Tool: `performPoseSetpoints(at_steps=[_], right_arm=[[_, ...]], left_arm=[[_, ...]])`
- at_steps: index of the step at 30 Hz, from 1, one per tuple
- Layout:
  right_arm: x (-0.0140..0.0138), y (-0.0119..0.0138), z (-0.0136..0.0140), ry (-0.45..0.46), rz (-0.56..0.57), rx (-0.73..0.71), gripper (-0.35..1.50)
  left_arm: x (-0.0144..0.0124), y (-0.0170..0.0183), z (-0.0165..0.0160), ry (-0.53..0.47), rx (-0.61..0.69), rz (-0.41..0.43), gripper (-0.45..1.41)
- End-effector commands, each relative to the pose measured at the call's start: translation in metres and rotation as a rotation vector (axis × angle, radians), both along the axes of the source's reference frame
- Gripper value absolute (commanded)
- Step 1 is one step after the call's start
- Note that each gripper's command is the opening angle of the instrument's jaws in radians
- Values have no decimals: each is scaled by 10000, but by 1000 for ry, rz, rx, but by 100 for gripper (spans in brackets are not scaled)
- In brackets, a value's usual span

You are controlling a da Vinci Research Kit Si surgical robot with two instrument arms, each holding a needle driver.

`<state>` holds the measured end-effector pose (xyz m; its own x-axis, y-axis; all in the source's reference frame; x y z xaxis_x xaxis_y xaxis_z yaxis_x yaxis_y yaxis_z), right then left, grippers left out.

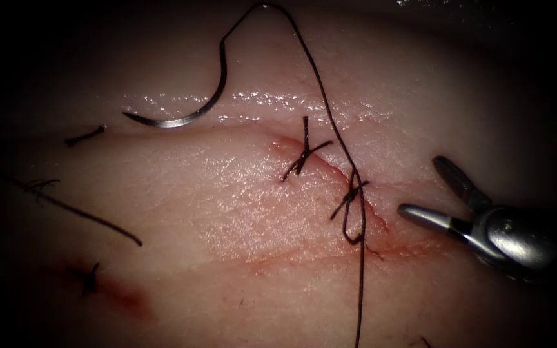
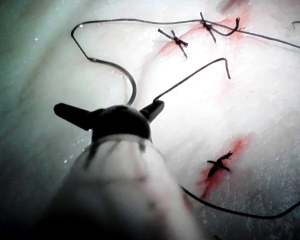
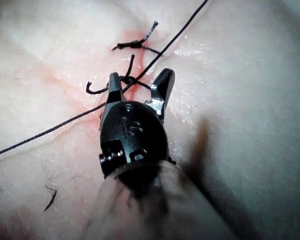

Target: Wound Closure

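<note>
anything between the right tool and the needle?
Yes. The needle lies free on the tissue, left of the cut. The right tool, jaws open and holding nothing, sits right of the cut. Between them run the long thread and two knotted stitches.

The right arm's tool (image 1: 434,190) ends in two slim, rounded jaws of polished silver metal joined to a bulbous steel wrist housing; in the right wrist view the same tool (image 3: 137,85) appears as a dark, glossy clevis carrying a small screw head and a faint stamped marking on its face. Behind that clevis the shaft is pale grey and cylindrical. The left arm's tool (image 2: 110,111) has two short, dark, blunt-ended jaws set on a rounded black hub, backed by a pale shaft with faint reddish smears.
</note>
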<state>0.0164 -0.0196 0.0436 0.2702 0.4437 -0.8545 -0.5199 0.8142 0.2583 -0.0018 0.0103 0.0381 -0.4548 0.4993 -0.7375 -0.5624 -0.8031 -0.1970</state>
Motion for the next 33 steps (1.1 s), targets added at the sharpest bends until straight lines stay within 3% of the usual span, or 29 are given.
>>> performPoseSetpoints(at_steps=[1, 3, 4, 6, 11, 25, 33], right_arm=[[8, -2, 3, 3, -1, 1, 148], [8, -3, 3, 3, -1, 1, 148], [8, -3, 3, 3, -1, 1, 148], [8, -4, 2, 0, 1, 1, 148], [8, -6, 2, 2, -1, 0, 146], [24, -13, 7, 4, -19, 2, 145], [27, -16, 8, 1, -22, 2, 145]], left_arm=[[-16, 0, -4, -12, -15, 6, 140], [-52, 5, -26, 3, -41, 18, 140], [-52, 5, -26, 3, -41, 18, 140], [-77, 7, -32, -1, -54, 23, 137], [-109, -4, -8, 29, -111, 42, 128], [-103, -96, 189, 22, 27, 84, 128], [-104, -111, 261, 57, 15, 96, 128]])
